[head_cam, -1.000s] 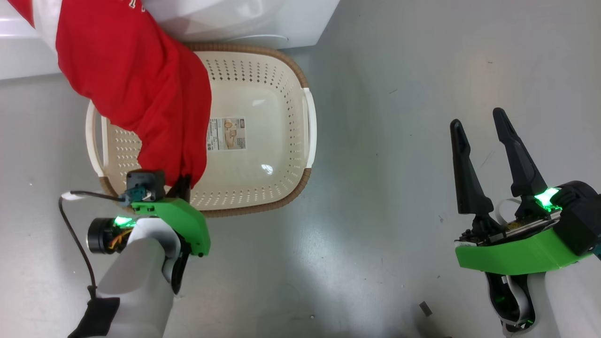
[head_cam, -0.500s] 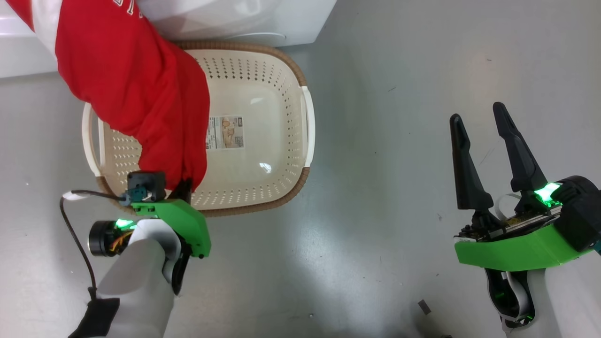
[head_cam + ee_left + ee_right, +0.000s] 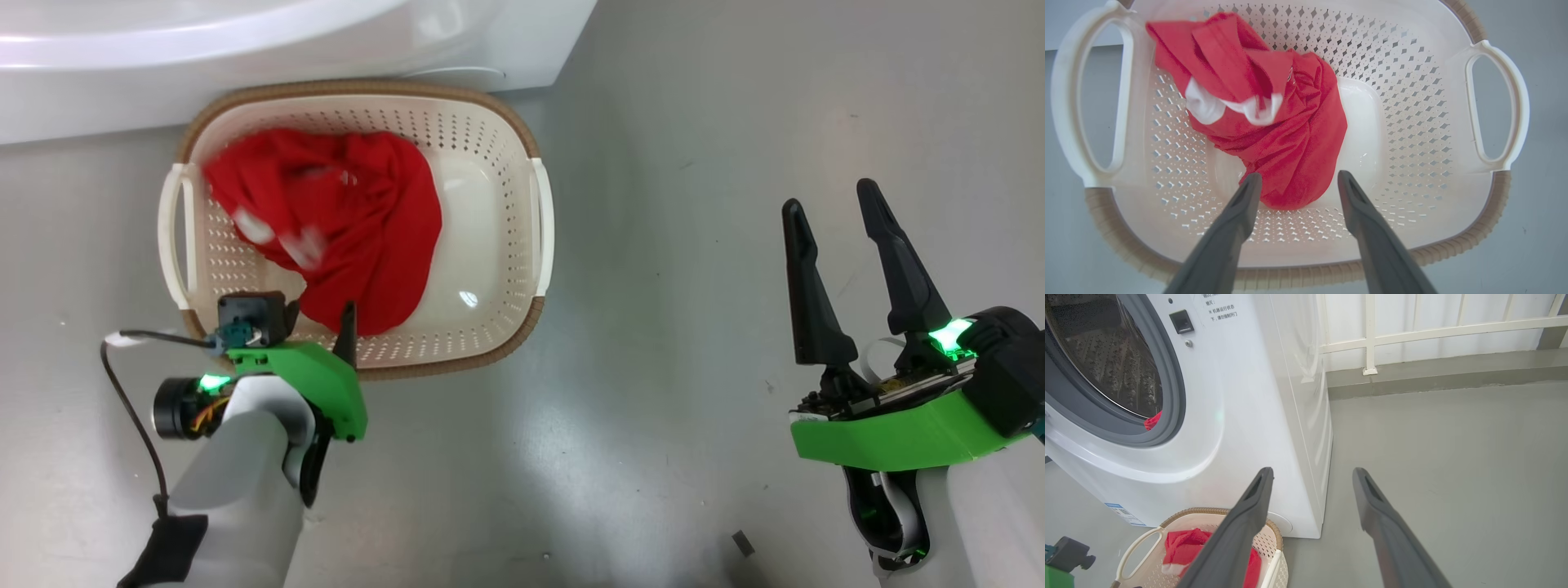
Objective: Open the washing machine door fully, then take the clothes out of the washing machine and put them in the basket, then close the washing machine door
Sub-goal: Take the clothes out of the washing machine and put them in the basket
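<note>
Left wrist view has the red garment lying in the basket toward 10 o'clock, with the left gripper spread empty above it. The right gripper is open too. Red fabric at the 5 o'clock lip of the washing machine likely still needs removing, and closing the door comes last.

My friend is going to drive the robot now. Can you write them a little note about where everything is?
Left claw: open, above the basket's near edge, holding nothing.
Right claw: open, over the floor, holding nothing.
Done: the washing machine stands open; a red shirt lies in the basket.
Left: a bit of red cloth shows at the drum's lip. Take it out, put it in the basket, then shut the door.
</note>
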